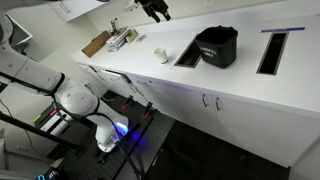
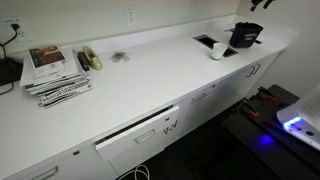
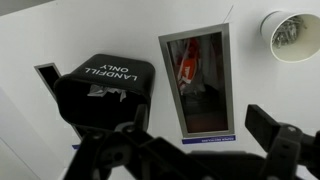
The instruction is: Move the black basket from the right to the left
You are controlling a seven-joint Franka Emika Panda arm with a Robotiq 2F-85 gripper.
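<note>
I read the gripper (image 3: 195, 138) as wide open and empty, hovering clear above the black basket (image 3: 105, 95), which lies left of it in the wrist view.

1 basket (image 1: 217, 46), 1 cup (image 1: 161, 55) — 2 slots (image 1: 272, 50).

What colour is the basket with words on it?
The basket is black with white lettering, clearest in the wrist view.

basket (image 1: 216, 46) on counter (image 1: 240, 72) | slot (image 1: 188, 52) between basket and cup (image 1: 161, 55) | papers (image 2: 55, 70) far along counter
</note>
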